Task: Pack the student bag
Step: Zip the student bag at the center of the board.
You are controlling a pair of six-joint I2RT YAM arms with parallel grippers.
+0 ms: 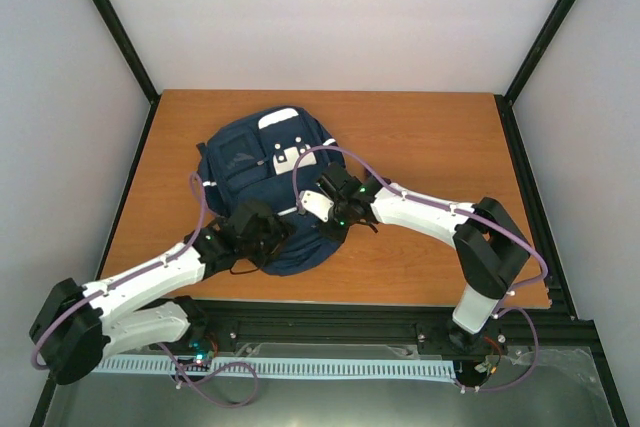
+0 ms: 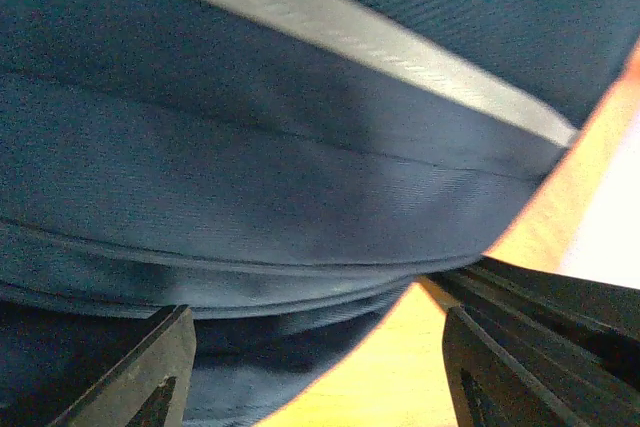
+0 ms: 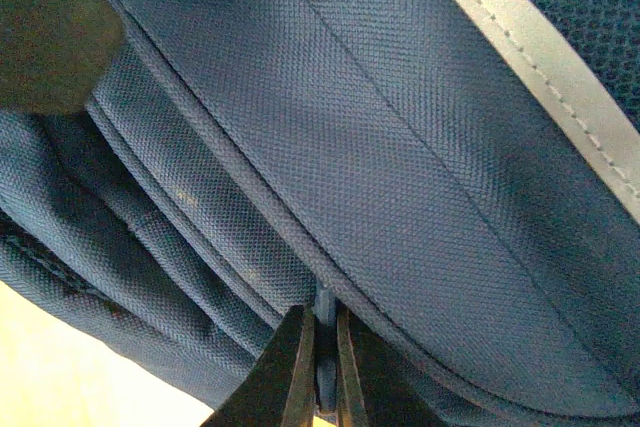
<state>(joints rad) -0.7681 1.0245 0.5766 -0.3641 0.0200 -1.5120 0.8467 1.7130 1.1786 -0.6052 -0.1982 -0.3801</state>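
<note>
Your student bag [image 1: 250,162] lies flat on the wooden table [image 1: 430,137], left of centre, its white patches toward the far side. Your left gripper [image 2: 318,332] sits at the bag's near left edge with its fingers spread wide; between them you see only the navy fabric's rim and a bit of bare tabletop, nothing pinched. A white stripe [image 2: 330,32] crosses the fabric above it. Your right gripper [image 3: 321,319] is over the bag's near right part, its fingers pressed together on a thin blue tab [image 3: 325,352] at a seam. Whether that tab is a zipper pull, you cannot tell.
</note>
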